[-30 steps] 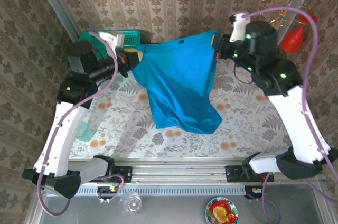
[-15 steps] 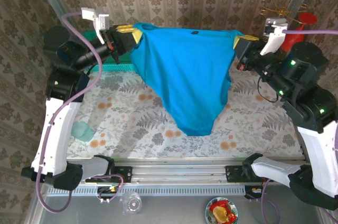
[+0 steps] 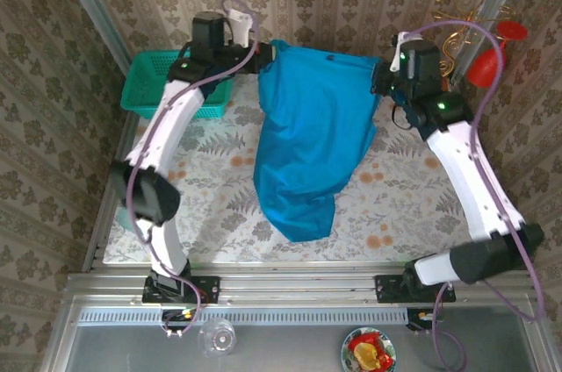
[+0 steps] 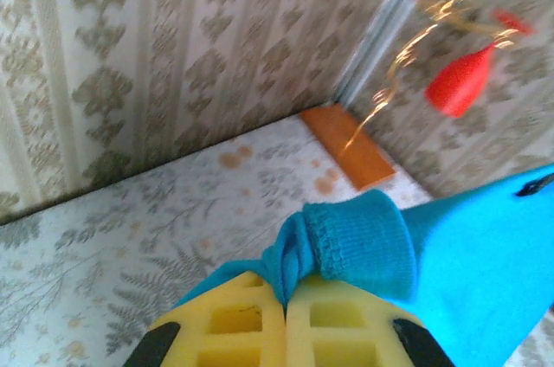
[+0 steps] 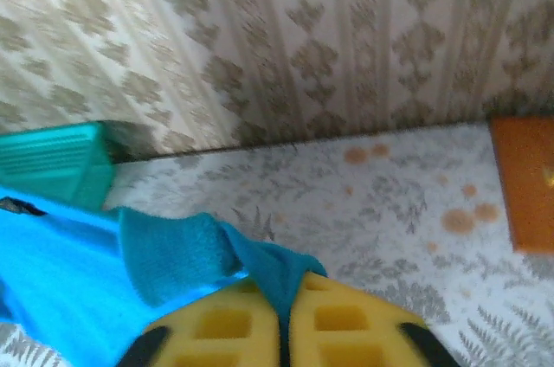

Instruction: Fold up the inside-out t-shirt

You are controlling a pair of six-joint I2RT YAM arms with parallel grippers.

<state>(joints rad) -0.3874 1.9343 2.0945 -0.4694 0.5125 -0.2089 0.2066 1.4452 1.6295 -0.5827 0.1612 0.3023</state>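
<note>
Cloth hangs between the two arms in the top view. The inside-out t-shirt (image 3: 312, 126) is strung along the far side of the table (image 3: 211, 188). The left gripper (image 3: 263, 53) carries one end of its upper edge and the right gripper (image 3: 380, 82) the other. The body droops in a long tongue whose lowest part lies on the flowered tabletop toward the near edge. A turquoise basket (image 3: 156, 82) sits at the far left, apart from the shirt. I judge this to be the spreading step, with no fold made yet.

From the left wrist, the yellow pads (image 4: 234, 324) are pressed together, with a bunched, ribbed hem of the shirt pinched in the seam between them. The rest of the cloth falls away to the right, above the table's far corner.

From the right wrist, the yellow pads (image 5: 346, 324) likewise meet on a gathered edge of the shirt, so this claw is pinching cloth too. The body of the shirt trails off to the left, toward the basket.

The next move probably calls for both grippers to open, letting go of the top edge while it is still in the air. That way the shirt drops onto the table, and it may well land bunched rather than flat
</note>
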